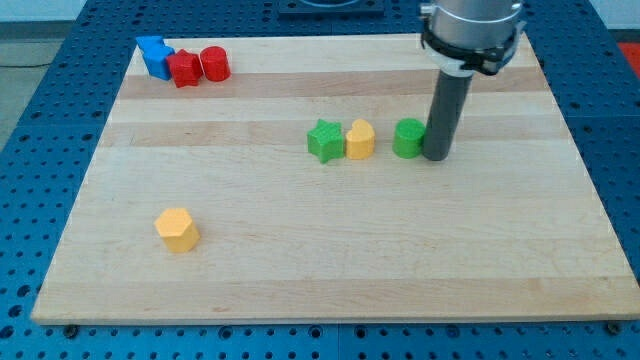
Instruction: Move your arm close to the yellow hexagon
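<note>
My tip (436, 157) rests on the pale wooden board (500, 260), touching the right side of a green round block (407, 138); being a bare rod, it grips nothing. The small yellow hexagon block (178, 229) lies well apart, toward the view's lower left. Blue perforated metal table (60, 60) surrounds the board. The hexagon sits flat and alone.

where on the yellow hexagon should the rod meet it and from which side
No grip here, only a push. The yellow hexagon sits alone near the view's lower left, with bare board all round. My tip is far off at the view's right, against the green block. Probably come in from the view's right, passing below the green star and yellow block, and stop by its right-facing flat side.
</note>
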